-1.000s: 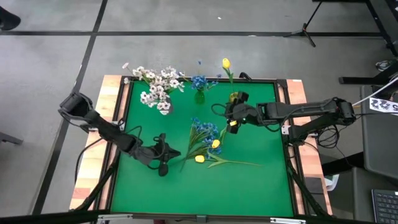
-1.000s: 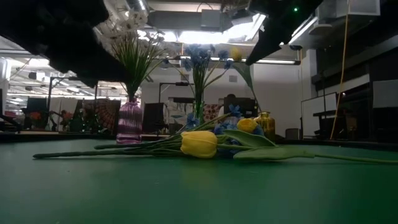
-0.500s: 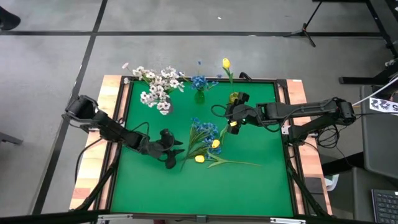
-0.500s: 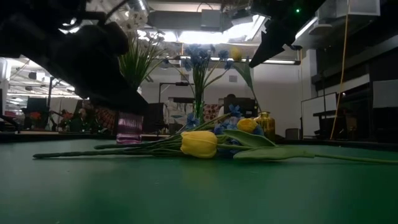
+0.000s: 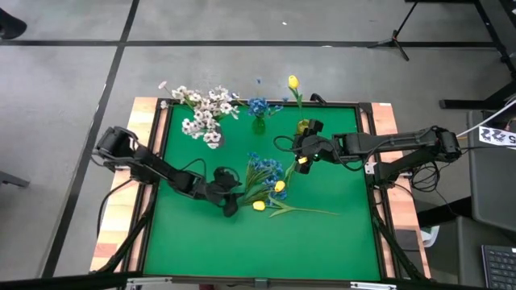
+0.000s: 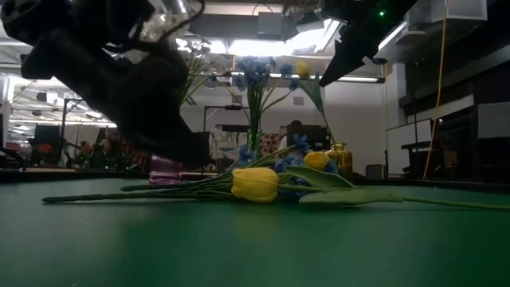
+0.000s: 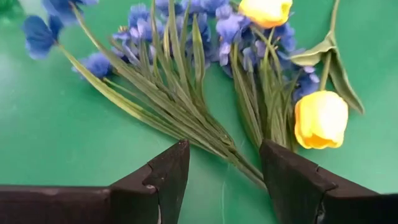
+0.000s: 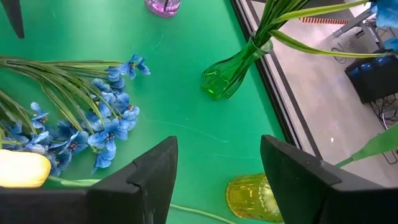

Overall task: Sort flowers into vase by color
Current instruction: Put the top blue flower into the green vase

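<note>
- Partly sorted: white sprays [image 5: 202, 113] standing in the purple vase [image 8: 163, 5] at the far left of the desk [image 5: 339, 242]; a few blue blooms [image 5: 259, 105] upright in the green vase [image 8: 229, 76] at far centre; one yellow tulip [image 5: 293, 82] upright in the yellow vase [image 8: 250, 198] beside it.
- Still to sort: a loose bunch of blue flowers [image 5: 264, 170] lying flat mid-desk, stems fanned toward the left arm, with two yellow tulips [image 7: 321, 118] lying among and just beside them.
- Judged roughly half done; blue bunch and both tulips outstanding.
- Left gripper [image 7: 224, 180]: low over the desk at the stem ends of the blue bunch, jaws spread wide either side of the gathered stems, nothing clasped. Arm stretched in from the left edge, reaching toward centre.
- Right gripper [image 8: 217, 171]: jaws spread, empty, hovering near the yellow vase, above the blossom end of the bunch, looking toward the green vase. Arm extended from the right edge, waiting.
- Next step judged: closing on blue stems.
</note>
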